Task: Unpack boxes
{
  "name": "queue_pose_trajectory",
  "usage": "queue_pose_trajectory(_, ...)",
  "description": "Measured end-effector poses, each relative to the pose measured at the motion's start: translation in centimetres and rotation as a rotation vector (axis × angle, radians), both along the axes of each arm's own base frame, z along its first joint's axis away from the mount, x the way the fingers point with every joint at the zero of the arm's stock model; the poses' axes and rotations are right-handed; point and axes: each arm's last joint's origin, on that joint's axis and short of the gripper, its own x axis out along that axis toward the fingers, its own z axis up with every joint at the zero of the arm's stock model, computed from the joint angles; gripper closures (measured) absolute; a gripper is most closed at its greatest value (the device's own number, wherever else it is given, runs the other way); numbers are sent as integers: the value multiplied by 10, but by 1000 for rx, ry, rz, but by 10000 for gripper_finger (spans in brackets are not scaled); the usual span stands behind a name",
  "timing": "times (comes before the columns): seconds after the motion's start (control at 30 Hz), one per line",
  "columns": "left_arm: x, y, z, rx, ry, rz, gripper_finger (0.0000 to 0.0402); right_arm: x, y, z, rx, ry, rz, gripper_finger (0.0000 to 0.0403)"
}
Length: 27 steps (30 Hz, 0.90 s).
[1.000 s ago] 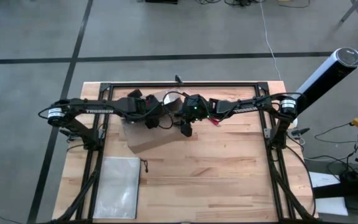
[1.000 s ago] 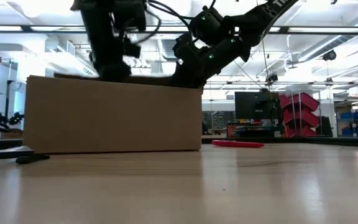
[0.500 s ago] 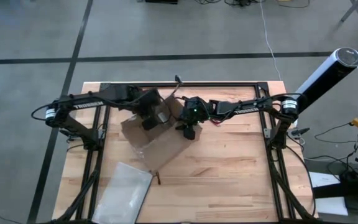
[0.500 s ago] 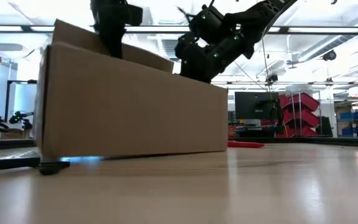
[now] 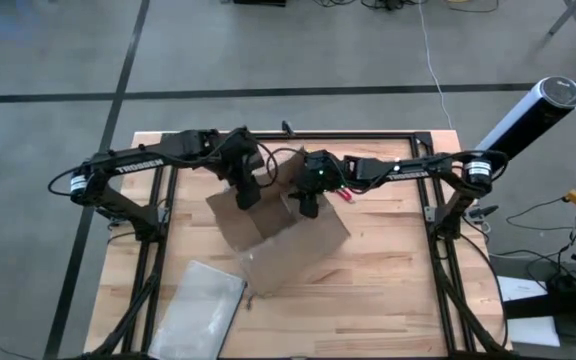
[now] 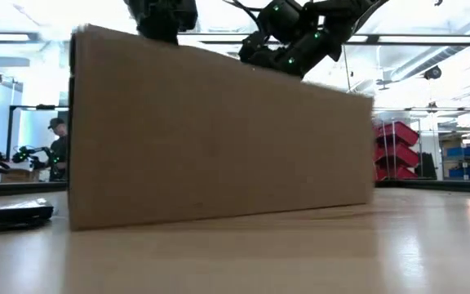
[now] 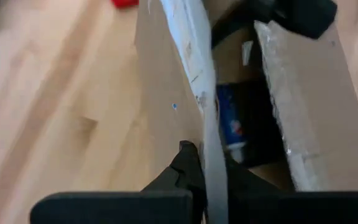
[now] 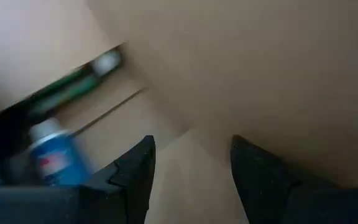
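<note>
Sitting at an angle near the middle of the table [image 5: 388, 300], the brown cardboard box [image 5: 278, 235] has its top flaps open, both arms meeting over its far edge.

L gripper [image 5: 245, 192]: fingers pinched tight on a flap edge at the box's far-left corner. Left wrist view shows the dark fingertips [image 7: 191, 168] clamped either side of a thin, white-taped flap [image 7: 194, 74], w/ the box interior beside it.

R gripper [image 5: 306, 203]: sits at the box's far-right side, jaws partly apart. Right wrist view shows its two fingers [image 8: 138, 165] spread over a cardboard flap surface, nothing seen between them; can't tell if the tips touch the board.

Inside the box: a blue-and-white can-like item [image 8: 55, 158] and something green, blurred [image 8: 67, 84], too unclear to name.

Low view: box's long side wall [image 6: 219, 139] fills most of the frame, base on the tabletop, both arms above its top edge.

Also on table: flat translucent pouch [image 5: 200, 310] near the front-left corner, just beside the box; small red item [image 5: 345, 196] by the R gripper, behind the box.

A person [image 6: 55, 140] shows in the room beyond, far left.
</note>
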Motion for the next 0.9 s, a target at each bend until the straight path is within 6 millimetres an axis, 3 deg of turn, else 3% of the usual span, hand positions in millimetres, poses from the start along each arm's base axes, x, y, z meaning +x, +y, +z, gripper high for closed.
queue_pose_trajectory(0.43, -2, 18, -46, -113, -41, 22, 401, -1, -2, 6, -41, -23, -18, 220)
queue_pose_trajectory(0.9, -12, 26, -63, -115, -53, 34, 401, 4, -4, 14, -103, -115, -16, 220)
